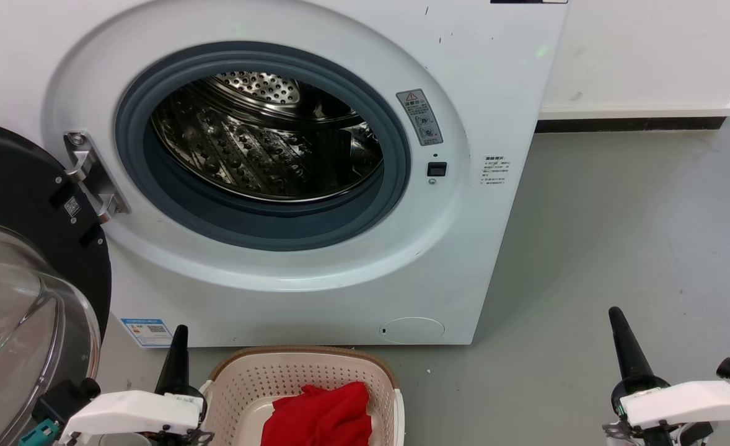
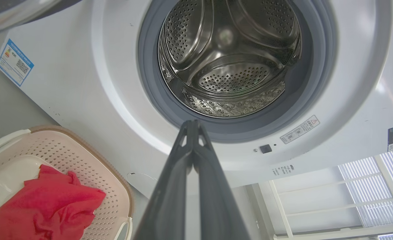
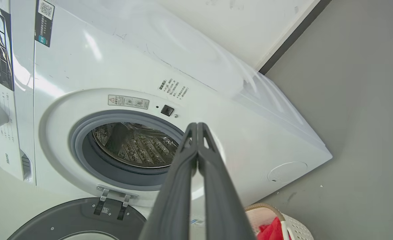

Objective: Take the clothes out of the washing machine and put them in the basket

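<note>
Red clothes [image 1: 321,414] lay heaped in the basket [image 1: 303,354], bunched from its middle toward the right wall, bare cream bottom on the left. The basket sat on the grey floor [image 1: 619,235], close against the washing machine [image 1: 495,93] front, below the opening. The drum [image 1: 266,148] showed bare perforated steel in all three views, with no red inside; the door [image 1: 24,186] hung open at the left. Judged: unloading looked finished.

Handling, judged: soft, limp, light fabric that drapes and bunches, not fragile or slippery. Damp or dry, cannot tell. Best hold would be a pinch on a raised fold at the heap's top, the ridge near the back; a loose end could snag on the basket rim.

Left gripper [image 1: 180,337] sat low just beside the basket's left rim, right of the open door, fingers pointed up at the washer. Its fingers were pressed together at the tips, nothing between them. Right gripper [image 1: 619,325] sat low, well apart to the right over bare floor, tilted slightly left, fingers likewise closed tip to tip and empty. Both wrists aimed toward the opening.
</note>
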{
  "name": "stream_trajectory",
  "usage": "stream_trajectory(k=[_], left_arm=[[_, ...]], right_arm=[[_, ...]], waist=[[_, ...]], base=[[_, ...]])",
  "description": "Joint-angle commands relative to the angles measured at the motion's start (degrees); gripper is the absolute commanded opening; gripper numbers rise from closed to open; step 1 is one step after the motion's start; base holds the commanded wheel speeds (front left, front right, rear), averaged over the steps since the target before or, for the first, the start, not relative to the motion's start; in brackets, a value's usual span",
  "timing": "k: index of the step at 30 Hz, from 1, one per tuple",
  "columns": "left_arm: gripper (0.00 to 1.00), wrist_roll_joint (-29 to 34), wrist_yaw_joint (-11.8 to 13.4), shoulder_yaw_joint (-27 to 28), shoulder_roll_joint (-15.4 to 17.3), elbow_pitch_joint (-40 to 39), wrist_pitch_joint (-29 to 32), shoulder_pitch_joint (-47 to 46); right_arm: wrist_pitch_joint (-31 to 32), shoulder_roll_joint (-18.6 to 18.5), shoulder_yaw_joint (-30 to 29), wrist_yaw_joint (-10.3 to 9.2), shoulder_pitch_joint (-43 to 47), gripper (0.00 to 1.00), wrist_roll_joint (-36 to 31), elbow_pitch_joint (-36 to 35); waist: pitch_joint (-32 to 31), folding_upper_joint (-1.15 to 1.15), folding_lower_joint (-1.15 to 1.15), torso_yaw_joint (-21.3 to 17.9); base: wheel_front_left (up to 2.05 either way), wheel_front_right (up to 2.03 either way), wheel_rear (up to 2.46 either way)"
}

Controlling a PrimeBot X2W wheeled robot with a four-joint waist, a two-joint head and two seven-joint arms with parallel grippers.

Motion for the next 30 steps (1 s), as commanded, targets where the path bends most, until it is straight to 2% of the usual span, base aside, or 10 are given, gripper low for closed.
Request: stream_trajectory(k=[1,30], left_arm=[[0.0,-1.7,-0.5,0.3,0.1,-0.3,0.5,-1.6],[0.0,-18.6,-2.1,1.1,0.1,1.4,4.4,-3.8]], right_arm=[[0.3,-0.3,-0.3,-0.01,-1.8,0.0,1.8,-0.2],[4.6,-0.1,-2.5,-0.02,-4.2,0.0,18.5,1.8]], waist=[[0.0,0.0,0.0,0.0],[0.1,0.0,0.0,0.2]], base=[[0.0,0.0,0.0],[0.0,0.0,0.0]])
